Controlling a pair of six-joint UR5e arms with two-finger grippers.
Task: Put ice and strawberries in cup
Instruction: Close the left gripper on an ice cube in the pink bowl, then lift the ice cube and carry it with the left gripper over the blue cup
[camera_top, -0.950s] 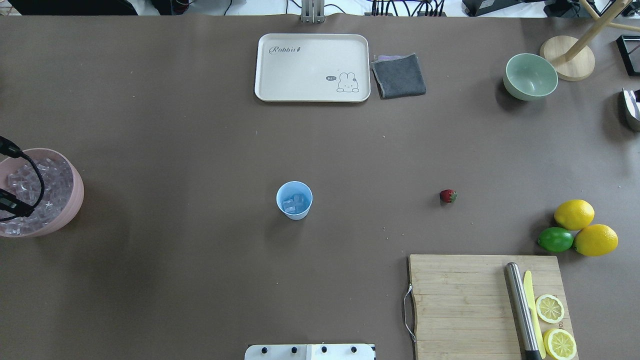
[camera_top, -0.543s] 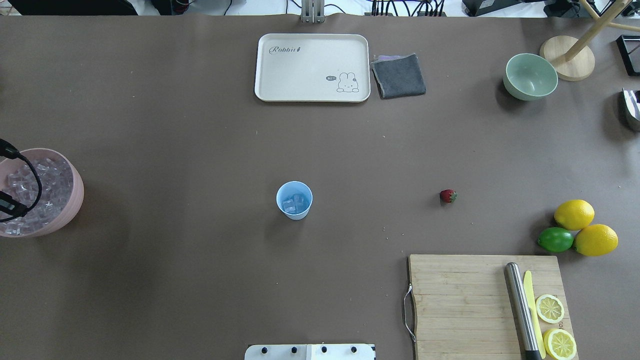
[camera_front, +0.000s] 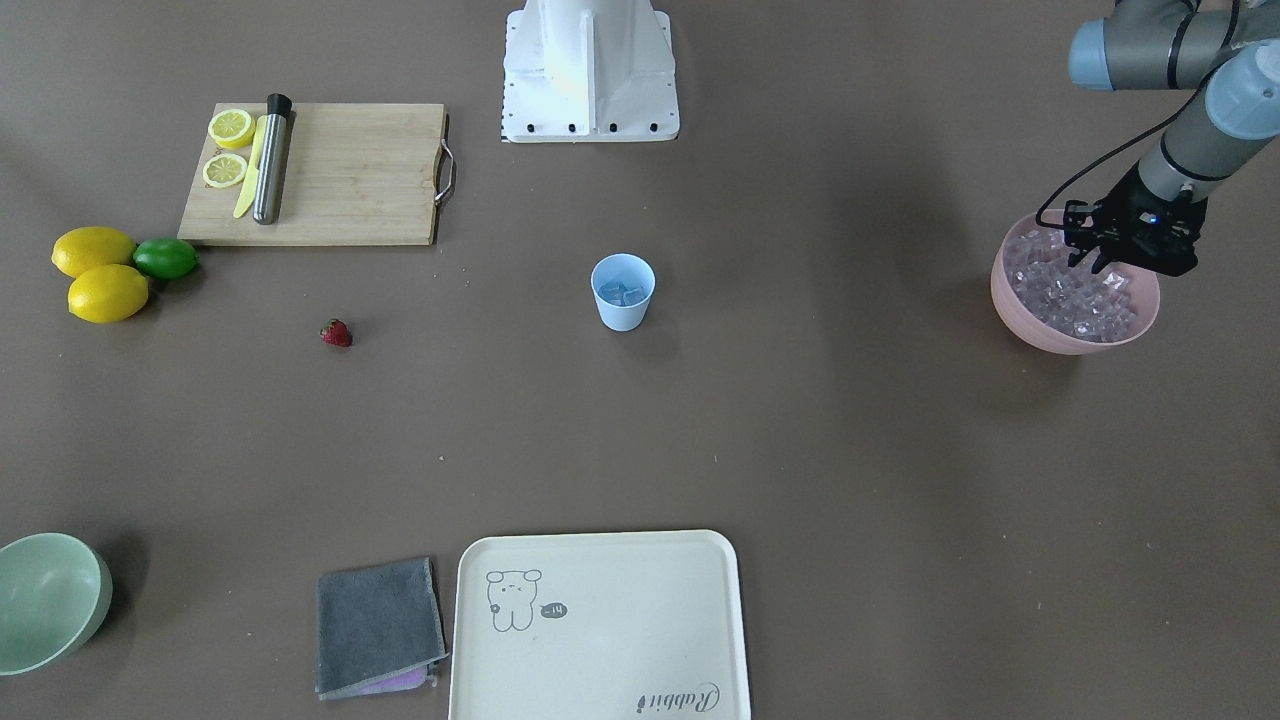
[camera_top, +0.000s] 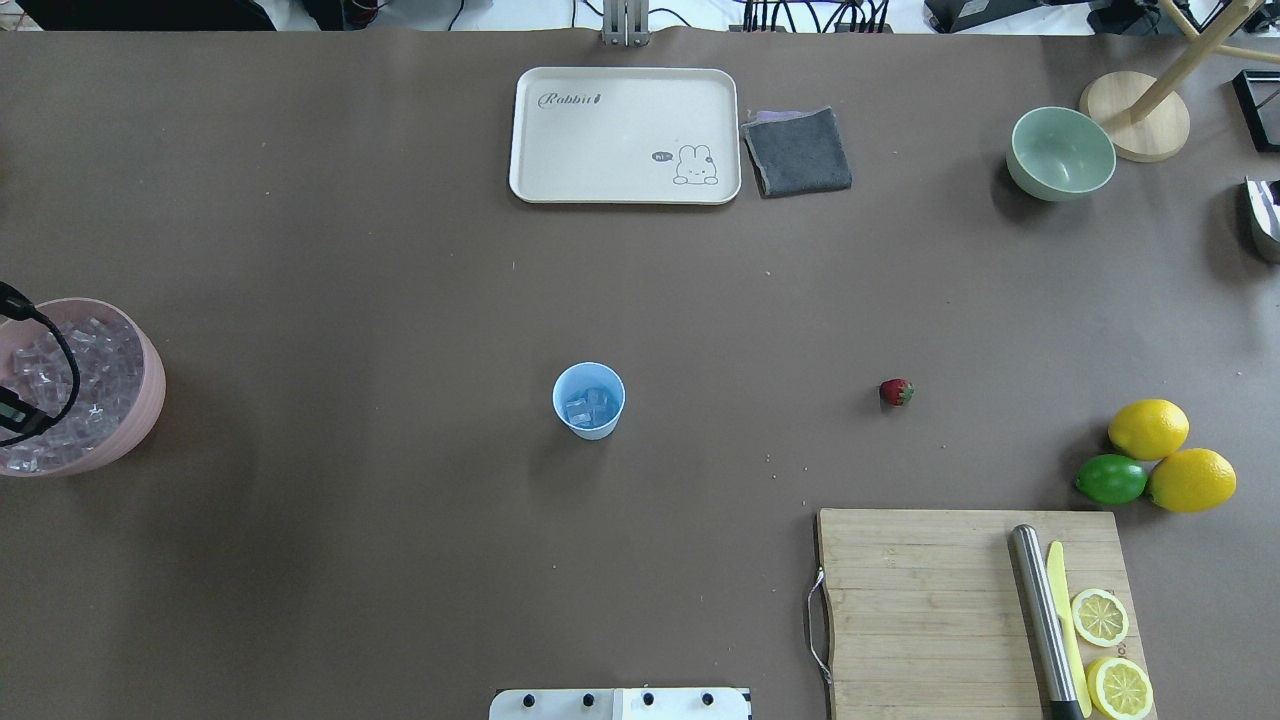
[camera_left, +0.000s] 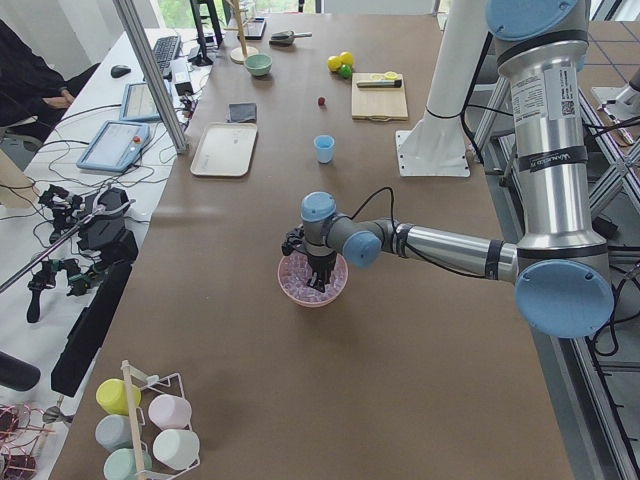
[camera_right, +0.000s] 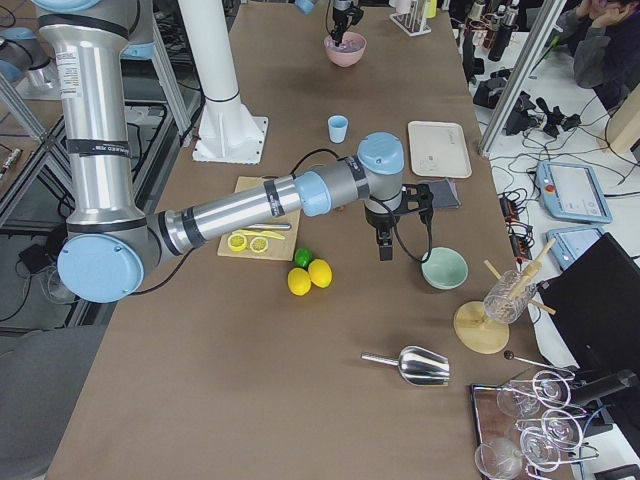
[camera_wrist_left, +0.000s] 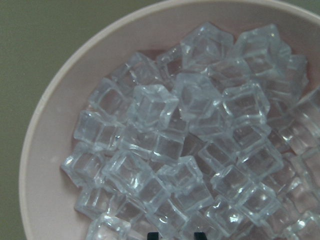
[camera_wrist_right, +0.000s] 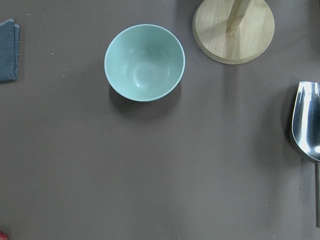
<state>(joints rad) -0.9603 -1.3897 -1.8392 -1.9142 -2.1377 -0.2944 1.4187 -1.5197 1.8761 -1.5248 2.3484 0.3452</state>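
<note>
A table covered in brown sheeting is being lit evenly. Beside it, a white bench is being taken up by tablets and a keyboard, and is being bordered by an aluminium post.

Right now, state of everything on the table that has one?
cup: upright, some ice inside, no strawberry.
pink bowl: upright, heaped with ice.
strawberry: lying on the table, apart from the cup.
green bowl: upright, empty.
tray: empty.
left gripper: over the pink bowl, jaws closed on something, most likely an ice cube.
right gripper: near the green bowl, jaws cannot be judged.
</note>
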